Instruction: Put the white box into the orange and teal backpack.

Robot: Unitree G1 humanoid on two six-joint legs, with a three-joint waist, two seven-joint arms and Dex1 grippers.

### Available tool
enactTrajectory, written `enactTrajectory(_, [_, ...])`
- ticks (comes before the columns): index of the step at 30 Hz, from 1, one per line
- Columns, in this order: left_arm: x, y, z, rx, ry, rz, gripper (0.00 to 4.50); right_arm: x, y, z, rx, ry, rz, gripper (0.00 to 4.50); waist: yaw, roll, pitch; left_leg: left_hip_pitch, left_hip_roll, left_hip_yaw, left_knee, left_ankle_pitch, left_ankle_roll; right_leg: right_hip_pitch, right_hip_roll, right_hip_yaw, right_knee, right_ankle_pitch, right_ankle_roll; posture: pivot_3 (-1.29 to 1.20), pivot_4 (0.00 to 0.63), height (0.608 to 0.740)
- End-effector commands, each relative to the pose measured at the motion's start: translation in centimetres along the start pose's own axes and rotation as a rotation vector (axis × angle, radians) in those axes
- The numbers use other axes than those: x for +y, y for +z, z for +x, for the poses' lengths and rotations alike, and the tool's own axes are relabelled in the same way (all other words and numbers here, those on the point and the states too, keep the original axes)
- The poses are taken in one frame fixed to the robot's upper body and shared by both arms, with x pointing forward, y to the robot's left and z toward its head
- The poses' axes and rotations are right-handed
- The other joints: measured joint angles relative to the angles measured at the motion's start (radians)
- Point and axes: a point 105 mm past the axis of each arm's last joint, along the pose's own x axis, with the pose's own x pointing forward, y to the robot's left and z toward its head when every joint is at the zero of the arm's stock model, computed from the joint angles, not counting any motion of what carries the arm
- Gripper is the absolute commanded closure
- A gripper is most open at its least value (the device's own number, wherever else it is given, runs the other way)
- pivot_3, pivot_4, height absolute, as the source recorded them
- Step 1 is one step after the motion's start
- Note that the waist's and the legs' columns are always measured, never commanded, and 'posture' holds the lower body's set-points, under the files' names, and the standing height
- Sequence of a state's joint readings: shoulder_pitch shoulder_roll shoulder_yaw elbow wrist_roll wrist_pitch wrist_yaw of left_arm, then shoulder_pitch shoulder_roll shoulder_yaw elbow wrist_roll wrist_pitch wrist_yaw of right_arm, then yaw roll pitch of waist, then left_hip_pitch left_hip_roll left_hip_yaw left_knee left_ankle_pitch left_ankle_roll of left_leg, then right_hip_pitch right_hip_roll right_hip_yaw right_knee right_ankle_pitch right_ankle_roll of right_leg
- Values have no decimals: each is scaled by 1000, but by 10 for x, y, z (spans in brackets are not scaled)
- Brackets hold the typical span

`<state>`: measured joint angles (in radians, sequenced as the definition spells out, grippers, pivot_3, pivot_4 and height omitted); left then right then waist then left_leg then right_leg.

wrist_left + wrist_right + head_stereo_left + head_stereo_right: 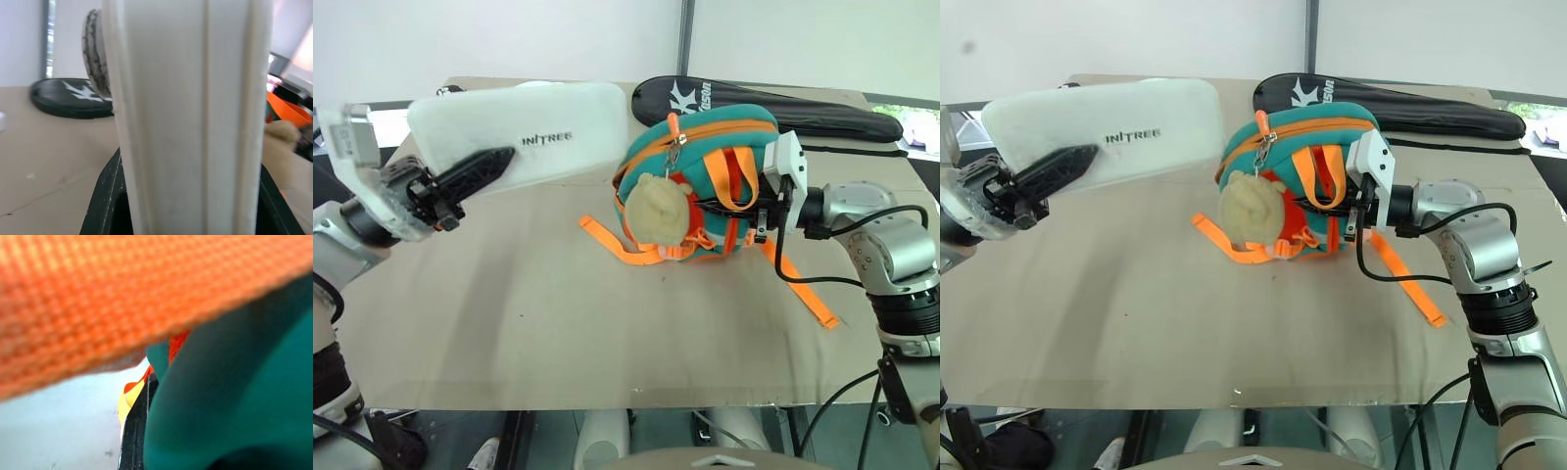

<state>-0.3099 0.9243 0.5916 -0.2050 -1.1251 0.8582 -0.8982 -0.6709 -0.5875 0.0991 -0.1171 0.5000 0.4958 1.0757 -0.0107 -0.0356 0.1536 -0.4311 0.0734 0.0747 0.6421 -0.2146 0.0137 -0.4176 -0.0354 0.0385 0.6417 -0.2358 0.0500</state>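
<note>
Your left tool (475,171) clamps the white box (524,132) in the air left of the backpack (705,181), which your closed right tool (744,211) grips above the counter (558,323).

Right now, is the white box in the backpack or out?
Out. The left gripper holds the white box in the air beside the backpack.

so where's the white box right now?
Head views: white box held up in the left gripper, on the robot's left, just beside the backpack.
</note>
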Motion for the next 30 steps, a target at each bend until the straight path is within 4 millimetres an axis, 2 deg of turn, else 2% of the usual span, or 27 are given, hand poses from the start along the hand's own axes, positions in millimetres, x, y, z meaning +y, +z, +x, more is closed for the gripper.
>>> enactTrajectory(1, [-16, 13, -2, 11, -106, 66, 3424, -7, 22, -8, -40, -11, -78, 4470, -1, 0, 0, 0, 0, 0, 0, 0, 0, 0, 0, 0, 0, 0, 0, 0, 150, 740])
enactTrajectory(11, [-16, 13, -8, 219, -329, 126, 3424, -9, 22, -15, 15, 37, -106, 4470, 0, 0, 0, -2, 0, 1, 0, 0, 0, -1, 0, 0, 0, 0, 1, 0, 150, 740])
enactTrajectory(14, [-12, 9, 1, 270, -372, 212, 3424, -8, 23, -16, 23, 46, -118, 4470, 3, 1, 1, -1, 0, 1, 0, 0, 0, -2, 0, 0, 0, 0, 0, 0, 150, 740])
enactTrajectory(17, [-9, 3, 18, 302, -407, 314, 3424, -4, 26, -15, 19, 67, -122, 4470, 7, 2, 1, -2, 0, 1, 0, 0, 0, -2, 1, 0, 1, 0, 1, 0, 150, 740])
enactTrajectory(19, [-6, 1, 29, 298, -401, 376, 3424, 0, 27, -15, 17, 83, -123, 4470, 10, 2, 1, -2, 0, 1, 1, 0, 0, -1, 1, 0, 1, 0, 1, 0, 150, 740])
enactTrajectory(22, [7, 7, 44, 277, -301, 405, 3424, 13, 27, -17, 25, 129, -116, 4470, 15, 2, 2, -2, 0, 1, 3, 0, 0, -1, 1, 1, 1, 2, 4, 0, 150, 740])
enactTrajectory(27, [20, 21, 51, 250, -229, 425, 3424, 25, 24, -22, 48, 180, -97, 4470, 24, 2, 2, -3, 0, 0, 3, 0, 0, -1, 1, 0, 1, 2, 4, 0, 150, 740])
enactTrajectory(30, [23, 23, 52, 265, -231, 463, 3424, 29, 23, -25, 59, 204, -95, 4470, 24, 2, 2, -3, 0, 0, 5, 0, 0, -1, 1, 1, 2, 2, 4, 0, 150, 740])
